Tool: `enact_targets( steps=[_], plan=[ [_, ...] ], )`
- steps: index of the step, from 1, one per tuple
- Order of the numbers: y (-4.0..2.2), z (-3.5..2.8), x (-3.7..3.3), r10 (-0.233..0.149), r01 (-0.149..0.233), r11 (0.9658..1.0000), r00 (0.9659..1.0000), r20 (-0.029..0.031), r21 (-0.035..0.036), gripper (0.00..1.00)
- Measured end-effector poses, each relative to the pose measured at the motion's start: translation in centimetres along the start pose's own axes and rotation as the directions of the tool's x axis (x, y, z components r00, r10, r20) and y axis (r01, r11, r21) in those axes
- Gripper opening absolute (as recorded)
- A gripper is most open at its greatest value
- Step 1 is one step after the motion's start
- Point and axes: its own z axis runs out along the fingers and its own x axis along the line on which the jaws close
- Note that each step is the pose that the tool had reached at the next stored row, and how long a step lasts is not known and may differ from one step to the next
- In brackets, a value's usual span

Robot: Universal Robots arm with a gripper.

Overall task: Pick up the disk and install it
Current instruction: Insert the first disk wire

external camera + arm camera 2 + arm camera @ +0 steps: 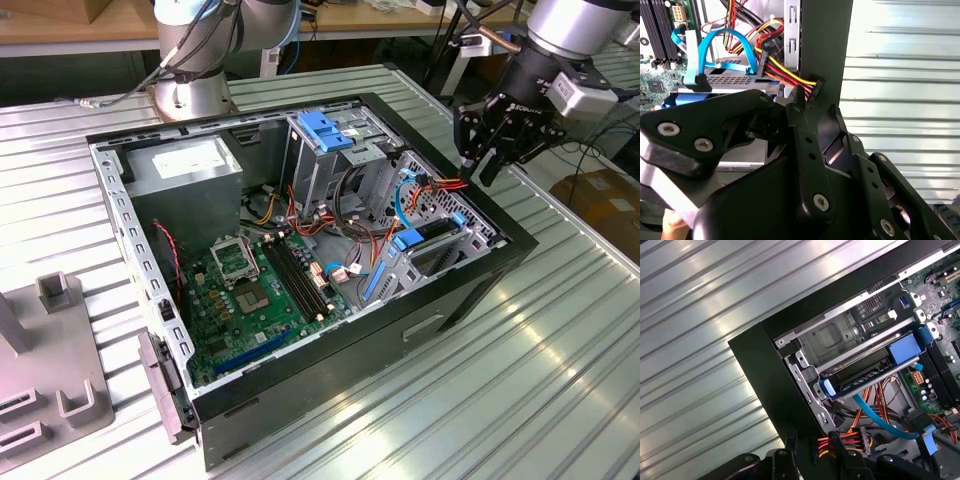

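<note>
The disk stands on edge in the drive bay at the corner of the open computer case on the exterior view's right, with blue bracket tabs at its ends. In the first wrist view the disk shows as a dark slab between two blue tabs, with a blue data cable running below it. My gripper hangs above that corner of the case, just outside its rim, apart from the disk. It is open and empty; in the first wrist view my gripper has coloured power wires showing between its fingers.
Inside the case are a green motherboard, a grey power supply box, a metal cage with a blue handle and loose coloured cables. The case stands on a ribbed metal table. A grey fixture sits on the exterior view's left.
</note>
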Motion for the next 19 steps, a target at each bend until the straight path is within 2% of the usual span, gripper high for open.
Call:
enact_targets(
  steps=[6,7,8,9,14,19],
  plan=[
    [-0.40,0.45,-0.23,0.000,0.000,1.0000,1.0000,-0.0007,0.0006,0.37],
    [-0.40,0.48,-0.24,0.000,0.000,1.0000,1.0000,-0.0008,0.0004,0.31],
    [-0.40,0.48,-0.23,0.000,0.000,1.0000,1.0000,-0.0008,0.0005,0.31],
    [-0.40,0.48,-0.24,0.000,0.000,1.0000,1.0000,-0.0009,0.0004,0.24],
    [-0.41,0.50,-0.24,0.000,0.000,1.0000,1.0000,-0.0010,0.0001,0.24],
    [-0.43,0.49,-0.19,0.000,0.000,1.0000,1.0000,-0.0054,-0.0078,0.24]
  ],
)
